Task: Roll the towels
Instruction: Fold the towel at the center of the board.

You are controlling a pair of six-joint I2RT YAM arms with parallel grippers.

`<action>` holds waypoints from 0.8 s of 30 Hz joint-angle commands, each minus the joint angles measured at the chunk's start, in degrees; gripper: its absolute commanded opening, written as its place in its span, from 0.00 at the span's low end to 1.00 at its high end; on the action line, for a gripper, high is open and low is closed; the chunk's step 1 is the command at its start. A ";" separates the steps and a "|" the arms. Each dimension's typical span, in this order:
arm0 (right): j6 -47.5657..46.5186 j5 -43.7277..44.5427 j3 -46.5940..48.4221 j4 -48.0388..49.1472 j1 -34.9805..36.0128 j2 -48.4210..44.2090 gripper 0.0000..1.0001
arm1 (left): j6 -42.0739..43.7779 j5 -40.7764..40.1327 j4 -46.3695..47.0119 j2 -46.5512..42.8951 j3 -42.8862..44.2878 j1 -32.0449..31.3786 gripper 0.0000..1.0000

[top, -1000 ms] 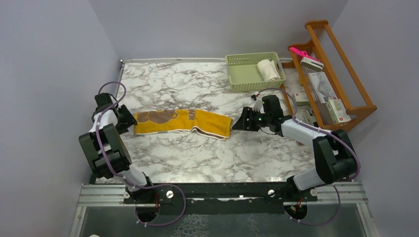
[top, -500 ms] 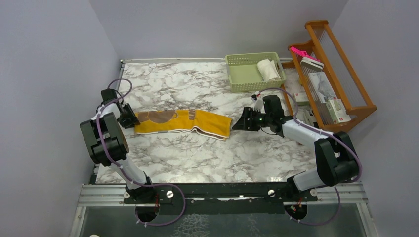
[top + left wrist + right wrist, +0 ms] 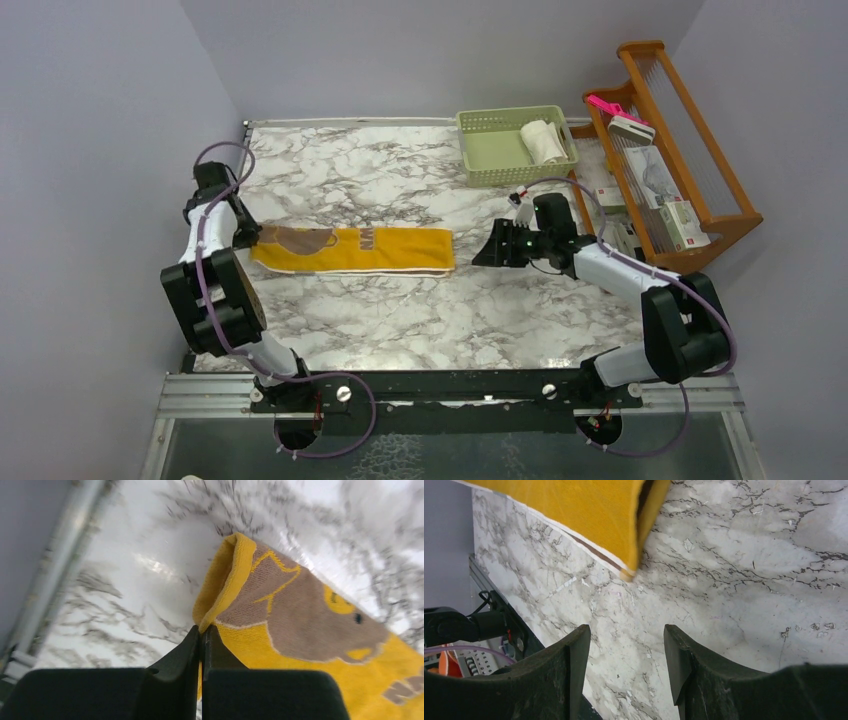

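The mustard-yellow towel (image 3: 352,250) with a brown bear print lies folded in a long strip across the middle of the marble table. My left gripper (image 3: 250,237) is shut on the towel's left end; in the left wrist view the yellow hem (image 3: 220,595) is pinched between the jaws (image 3: 204,631) and lifted into a small fold. My right gripper (image 3: 484,254) stands open just right of the towel's right end (image 3: 634,525), with only bare marble between its fingers (image 3: 626,645). A rolled cream-white towel (image 3: 543,141) lies in the basket.
The pale green plastic basket (image 3: 490,150) stands at the back right of the table. A wooden rack (image 3: 672,150) with boxes and a pink item stands along the right edge. A metal rail (image 3: 55,565) runs along the table's left edge, close to my left gripper.
My left gripper has closed on the towel's left end and pulled it left and back. The towel has straightened into a flatter strip, its right end drawn away from the still right gripper.
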 commanded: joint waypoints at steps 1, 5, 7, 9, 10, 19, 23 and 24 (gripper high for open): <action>-1.77 1.40 -0.08 -1.28 0.20 -1.99 0.57 | -4.57 -12.27 -5.98 -9.13 8.83 -1.96 0.00; -1.64 1.36 0.05 -1.64 0.20 -2.24 0.57 | -5.12 -16.03 -14.04 -8.43 17.55 -6.54 0.00; -1.58 1.18 0.00 -1.80 0.21 -2.47 0.57 | -5.00 -15.33 -18.04 -6.32 20.31 -10.04 0.00; -1.62 1.18 0.01 -2.05 0.21 -2.67 0.57 | -5.43 -14.86 -20.80 -4.08 21.17 -14.18 0.00; -1.67 1.22 0.12 -2.27 0.18 -2.82 0.57 | -5.87 -14.51 -21.37 -3.16 20.84 -16.36 0.00; -2.42 2.81 0.41 -5.04 0.21 -4.95 0.57 | -9.90 -7.59 -22.57 4.36 22.31 -32.75 0.00; -2.19 2.76 0.18 -5.19 0.18 -5.25 0.57 | -9.81 -2.81 -22.93 6.74 24.39 -38.08 0.00; -2.24 2.83 0.18 -5.29 0.16 -5.25 0.57 | -9.78 -2.30 -23.16 7.08 24.76 -39.42 0.00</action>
